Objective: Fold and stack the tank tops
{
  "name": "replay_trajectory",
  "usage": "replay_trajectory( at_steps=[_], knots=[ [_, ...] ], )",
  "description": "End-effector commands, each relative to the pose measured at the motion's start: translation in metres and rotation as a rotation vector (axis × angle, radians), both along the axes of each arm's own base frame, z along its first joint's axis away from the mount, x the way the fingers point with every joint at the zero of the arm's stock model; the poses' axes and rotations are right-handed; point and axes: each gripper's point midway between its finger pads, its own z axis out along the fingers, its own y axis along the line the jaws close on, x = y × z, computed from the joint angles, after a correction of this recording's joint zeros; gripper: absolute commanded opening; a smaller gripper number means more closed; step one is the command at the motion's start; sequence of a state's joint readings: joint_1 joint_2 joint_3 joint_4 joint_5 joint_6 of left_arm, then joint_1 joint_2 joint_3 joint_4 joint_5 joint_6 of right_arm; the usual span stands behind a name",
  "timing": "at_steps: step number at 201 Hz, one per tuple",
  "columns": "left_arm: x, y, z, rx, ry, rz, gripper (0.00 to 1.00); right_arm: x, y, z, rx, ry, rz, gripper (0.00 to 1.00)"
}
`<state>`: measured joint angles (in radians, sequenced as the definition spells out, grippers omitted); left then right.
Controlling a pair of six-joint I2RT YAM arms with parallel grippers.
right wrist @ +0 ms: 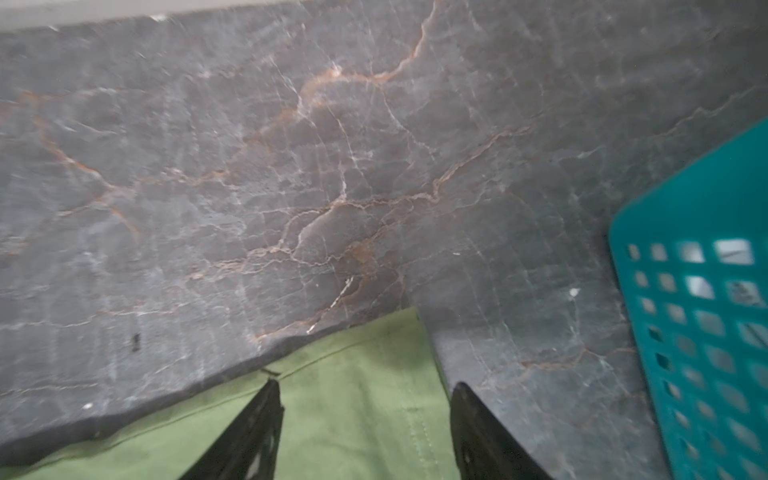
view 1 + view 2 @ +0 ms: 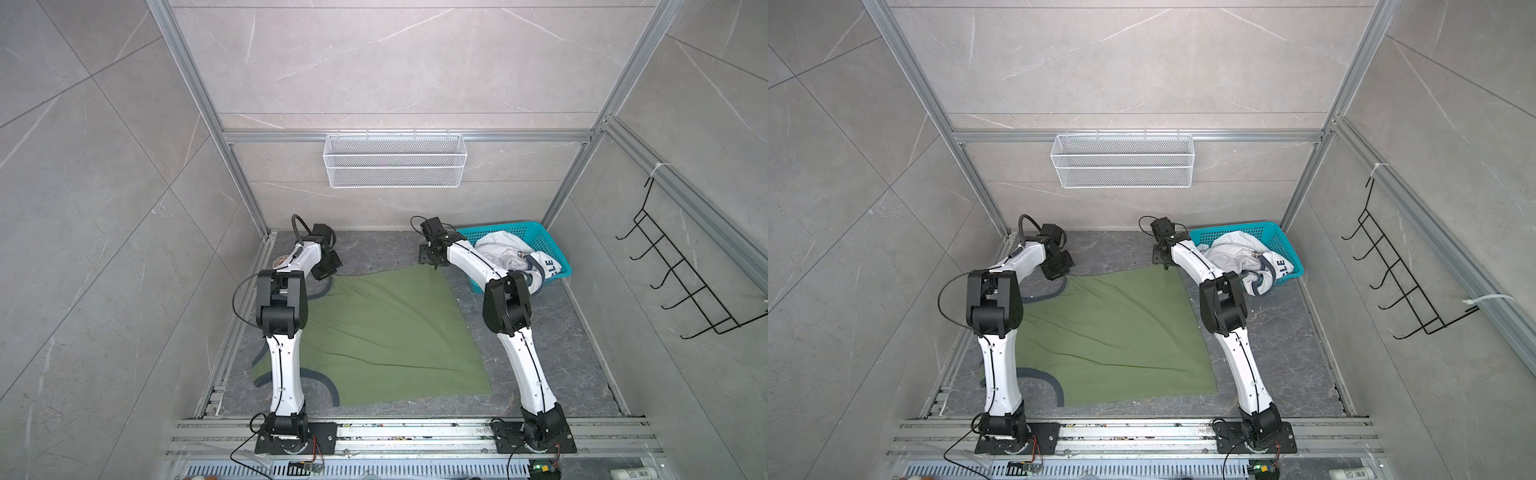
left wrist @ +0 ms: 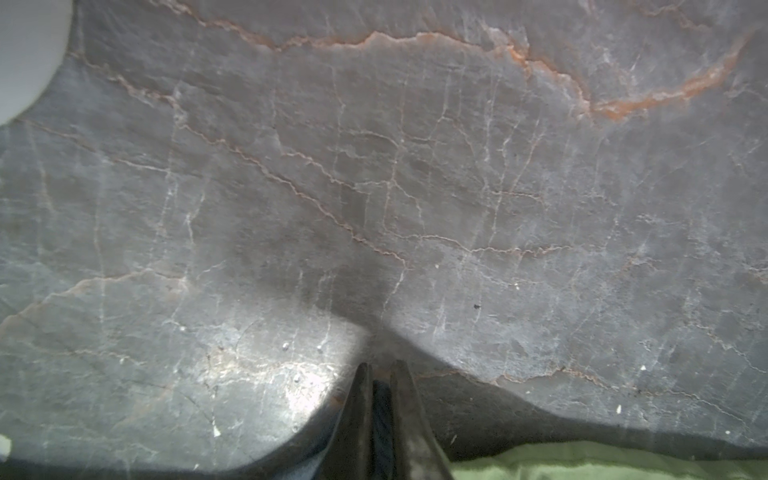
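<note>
My left gripper [image 3: 381, 366] pinched shut on green top [image 2: 386, 332], upper-left trim; my right gripper [image 1: 365, 390] wide, straddling its upper-right corner

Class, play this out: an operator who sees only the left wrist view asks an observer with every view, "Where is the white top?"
Observer: The white top lies crumpled in the teal basket, far right, spilling over its near edge.
Operator: What is the right gripper doing?
Observer: The right gripper is open, jaws either side of the green top's far corner.
Operator: Is the green top folded?
Observer: No, it lies spread out flat, unfolded.
</note>
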<state>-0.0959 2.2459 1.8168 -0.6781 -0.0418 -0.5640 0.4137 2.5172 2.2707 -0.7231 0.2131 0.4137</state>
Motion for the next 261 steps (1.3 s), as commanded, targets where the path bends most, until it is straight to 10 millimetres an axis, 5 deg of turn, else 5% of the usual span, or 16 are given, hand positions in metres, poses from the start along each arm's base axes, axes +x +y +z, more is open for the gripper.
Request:
replay_trajectory(
  at_steps=[1, 57, 69, 104, 153, 211, 261],
  knots=[
    [0.004, -0.003, 0.022, -0.014, -0.048, -0.022, 0.07, -0.003, -0.008, -0.018, -0.065, 0.053, -0.017, 0.65],
    [0.003, -0.004, 0.02, -0.019, -0.046, -0.025, 0.06, 0.0, -0.01, -0.043, -0.104, 0.113, -0.033, 0.61],
    [0.003, -0.004, 0.02, -0.02, -0.046, -0.024, 0.05, 0.004, -0.01, -0.036, -0.101, 0.095, -0.038, 0.59],
    [0.002, -0.005, 0.02, -0.027, -0.047, -0.027, 0.05, 0.004, -0.012, -0.037, -0.108, 0.1, -0.039, 0.43],
    [0.004, -0.013, 0.027, -0.04, -0.075, -0.052, 0.03, 0.005, -0.022, -0.003, -0.141, 0.034, -0.051, 0.15],
    [0.003, -0.025, 0.047, -0.013, -0.121, -0.086, 0.02, -0.004, -0.045, 0.065, -0.137, -0.117, -0.1, 0.1],
    [-0.011, -0.025, 0.06, 0.043, -0.125, -0.056, 0.0, -0.026, -0.058, 0.072, -0.027, -0.148, -0.108, 0.1]
  ],
)
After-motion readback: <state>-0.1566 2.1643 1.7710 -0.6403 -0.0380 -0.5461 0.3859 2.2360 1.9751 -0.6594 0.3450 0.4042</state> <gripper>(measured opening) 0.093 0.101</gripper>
